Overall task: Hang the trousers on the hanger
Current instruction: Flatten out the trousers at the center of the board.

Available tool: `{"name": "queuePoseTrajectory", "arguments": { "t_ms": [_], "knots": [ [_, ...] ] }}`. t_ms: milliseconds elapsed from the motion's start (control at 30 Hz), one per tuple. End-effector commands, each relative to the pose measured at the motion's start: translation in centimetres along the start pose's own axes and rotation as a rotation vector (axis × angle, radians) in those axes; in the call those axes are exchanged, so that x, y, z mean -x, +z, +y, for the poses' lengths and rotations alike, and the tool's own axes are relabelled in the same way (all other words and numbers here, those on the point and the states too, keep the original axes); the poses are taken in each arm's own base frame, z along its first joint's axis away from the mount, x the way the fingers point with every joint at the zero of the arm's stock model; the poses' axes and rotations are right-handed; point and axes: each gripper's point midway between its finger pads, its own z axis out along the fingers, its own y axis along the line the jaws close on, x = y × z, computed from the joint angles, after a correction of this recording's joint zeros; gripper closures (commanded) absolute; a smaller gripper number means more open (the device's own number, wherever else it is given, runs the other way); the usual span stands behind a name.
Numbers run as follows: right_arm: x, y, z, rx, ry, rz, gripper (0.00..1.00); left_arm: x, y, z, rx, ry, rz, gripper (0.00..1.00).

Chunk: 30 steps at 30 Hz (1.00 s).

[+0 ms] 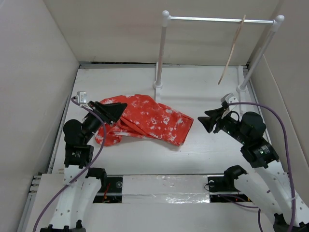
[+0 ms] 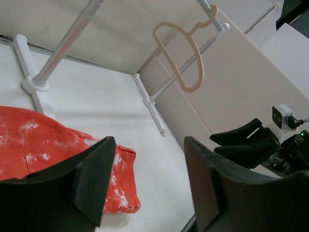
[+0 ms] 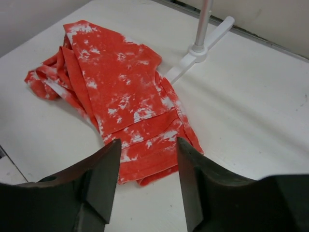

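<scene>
The red-orange trousers (image 1: 149,121) with white blotches lie folded in a heap on the white table, left of centre; they also show in the left wrist view (image 2: 43,145) and the right wrist view (image 3: 120,96). The pale wooden hanger (image 1: 232,48) hangs by its hook on the white rail (image 1: 219,20) at the back right, also in the left wrist view (image 2: 186,53). My left gripper (image 1: 118,108) is open and empty over the trousers' left end. My right gripper (image 1: 205,121) is open and empty, just right of the trousers' right end.
The rail stands on two white posts with flat feet (image 1: 158,87) (image 1: 241,88) at the back of the table. Beige walls (image 1: 38,72) close in the left, back and right sides. A gap with taped edge (image 1: 164,186) runs along the near side.
</scene>
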Motion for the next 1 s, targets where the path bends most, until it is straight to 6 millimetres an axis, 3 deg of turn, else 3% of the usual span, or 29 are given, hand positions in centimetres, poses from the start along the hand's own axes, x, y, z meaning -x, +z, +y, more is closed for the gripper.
{"name": "queuePoseTrajectory", "arguments": {
  "t_ms": [0,33,67,100,167,200,267,300,333,367,400,433,467,533,600,633,733,833,867,900,967],
  "knots": [
    [0.2,0.1,0.9,0.051,-0.03,-0.022,0.49,0.8,0.6,-1.3,-0.088,0.008,-0.029,0.47],
    [-0.1,0.2,1.2,0.063,-0.023,-0.021,0.78,1.0,0.7,-1.4,-0.092,0.006,-0.034,0.53],
    [-0.2,0.4,1.5,0.073,-0.022,-0.021,0.92,1.6,1.0,-1.7,-0.117,0.018,-0.062,0.62],
    [-0.6,0.7,1.4,0.073,-0.017,-0.01,1.0,1.9,1.2,-2.1,-0.141,-0.01,-0.073,0.7],
    [-2.2,1.5,2.2,0.111,-0.011,0.03,1.0,3.0,1.8,-3.7,-0.228,-0.022,-0.102,0.87],
    [-1.9,2.0,2.6,0.12,0.017,0.008,1.0,3.0,2.9,-3.7,-0.241,-0.063,-0.072,0.92],
    [-3.8,3.2,4.1,0.165,0.035,0.049,1.0,2.8,4.5,-3.7,-0.229,-0.066,-0.068,1.0],
    [-4.1,3.8,4.0,0.142,0.033,0.055,1.0,1.0,6.0,-5.1,-0.241,-0.079,-0.012,1.0],
    [-4.6,4.2,4.2,0.129,0.031,0.075,1.0,-0.2,7.3,-4.9,-0.198,-0.006,0.006,1.0],
    [-4.8,4.5,4.4,0.118,0.024,0.09,1.0,-1.8,8.9,-2.4,-0.036,-0.008,0.025,1.0],
    [-5.9,5.1,4.9,0.095,0.01,0.133,1.0,-4.4,10.6,-3.9,-0.016,0.014,0.095,1.0],
    [-6.1,5.2,5.2,0.084,0.0,0.147,1.0,-5.8,11.1,-3.6,0.038,0.052,0.12,1.0],
    [-6.4,5.3,5.6,0.081,-0.01,0.159,1.0,-6.3,11.2,-1.6,0.165,0.115,0.091,1.0],
    [-7.6,5.1,5.6,0.019,-0.027,0.206,0.99,-9.3,10.0,-0.6,0.237,0.149,0.128,0.92],
    [-9.6,5.0,5.7,0.008,-0.026,0.23,0.88,-10.5,7.6,2.6,0.35,0.12,0.132,0.84],
    [-10.1,5.2,5.7,0.011,-0.022,0.224,0.7,-11.2,6.6,3.6,0.368,0.11,0.141,0.73],
    [-12.6,5.6,6.5,0.052,-0.028,0.285,0.46,-14.3,2.9,6.7,0.415,0.043,0.181,0.59],
    [-14.5,6.2,6.0,0.023,-0.042,0.344,0.42,-18.7,-0.4,10.1,0.492,0.025,0.309,0.56],
    [-15.0,6.3,6.0,0.019,-0.045,0.36,0.42,-19.0,-0.5,9.8,0.488,0.014,0.314,0.56],
    [-15.3,6.5,6.0,0.019,-0.047,0.367,0.42,-20.2,-1.4,11.2,0.525,0.016,0.337,0.56],
    [-16.4,6.9,6.1,0.018,-0.054,0.414,0.42,-21.4,-2.0,11.9,0.545,-0.004,0.357,0.55]
  ]
}}
